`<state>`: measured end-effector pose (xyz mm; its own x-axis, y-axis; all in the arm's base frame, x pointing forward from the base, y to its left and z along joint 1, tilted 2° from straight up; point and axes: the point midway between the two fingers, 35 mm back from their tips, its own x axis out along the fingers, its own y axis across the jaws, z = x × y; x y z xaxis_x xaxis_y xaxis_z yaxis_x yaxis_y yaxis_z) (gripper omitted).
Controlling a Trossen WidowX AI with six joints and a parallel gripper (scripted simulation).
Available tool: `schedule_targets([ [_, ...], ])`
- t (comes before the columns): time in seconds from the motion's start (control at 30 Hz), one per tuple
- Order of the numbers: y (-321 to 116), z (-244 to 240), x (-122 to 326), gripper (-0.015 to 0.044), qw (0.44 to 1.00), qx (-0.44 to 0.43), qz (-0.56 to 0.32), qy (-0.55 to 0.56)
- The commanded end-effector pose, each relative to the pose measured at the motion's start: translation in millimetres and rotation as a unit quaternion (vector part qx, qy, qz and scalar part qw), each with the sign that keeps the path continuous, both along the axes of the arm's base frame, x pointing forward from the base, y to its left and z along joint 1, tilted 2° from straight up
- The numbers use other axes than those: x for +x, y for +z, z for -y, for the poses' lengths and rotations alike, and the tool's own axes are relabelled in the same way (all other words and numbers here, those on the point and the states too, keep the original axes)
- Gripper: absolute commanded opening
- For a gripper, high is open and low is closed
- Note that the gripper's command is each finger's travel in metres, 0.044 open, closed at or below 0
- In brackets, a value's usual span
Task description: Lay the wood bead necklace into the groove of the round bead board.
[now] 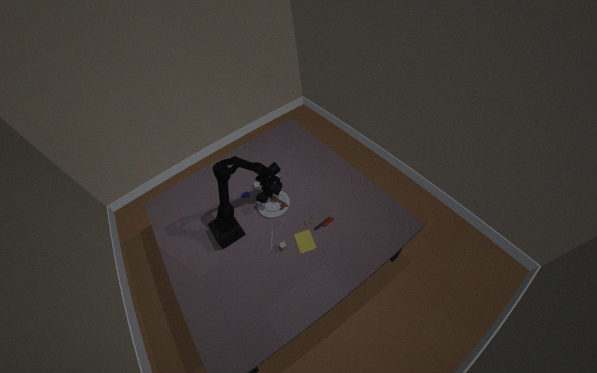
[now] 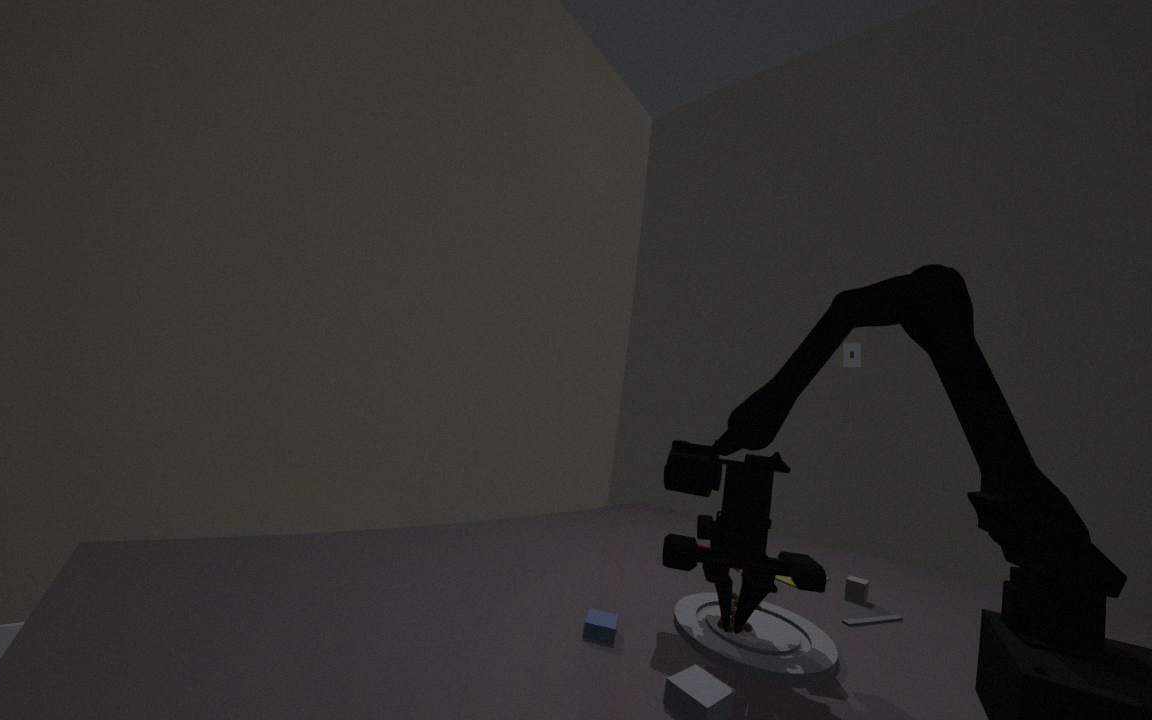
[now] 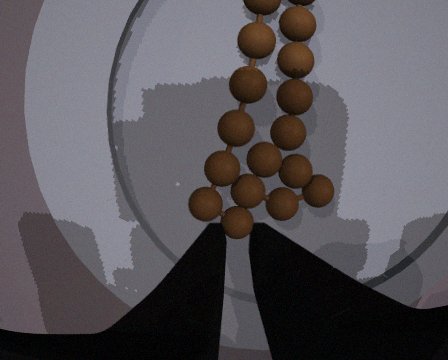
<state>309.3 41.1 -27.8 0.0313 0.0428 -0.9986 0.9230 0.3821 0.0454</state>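
Observation:
The round white bead board point(image 1: 263, 213) point(image 2: 817, 666) point(image 3: 49, 100) has a thin ring groove. The brown wood bead necklace point(image 1: 280, 202) point(image 2: 747, 627) point(image 3: 256, 40) lies bunched in two near-parallel strands across the board's inner face, inside the ring in the wrist view. Its far end is cut off there. My gripper point(image 1: 271, 196) point(image 2: 731, 630) point(image 3: 235, 236) points down low over the board, shut on one bead at the necklace's near end. More beads bunch just beyond the fingertips. In the top view the arm hides part of the board.
A white block point(image 1: 257, 185) point(image 2: 698, 692) and a blue block point(image 1: 279, 176) point(image 2: 600, 625) stand near the board. Elsewhere are a blue cluster point(image 1: 245, 195), a grey bar point(image 1: 271, 239) point(image 2: 872, 619), a pale cube point(image 1: 282, 244) point(image 2: 856, 590), a yellow pad point(image 1: 304, 241), a red-and-dark tool point(image 1: 328, 221) and small orange pieces point(image 1: 305, 223).

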Motion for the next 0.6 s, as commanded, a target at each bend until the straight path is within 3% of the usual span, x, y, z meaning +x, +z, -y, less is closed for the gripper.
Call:
schedule_targets([
  [0.0, 1.7, 0.4, -0.1, 0.0, 1.0, -0.001, 0.0, -0.001],
  [0.57, 4.2, 8.0, -33.8, 0.0, 1.0, -0.001, -0.002, -0.003],
])
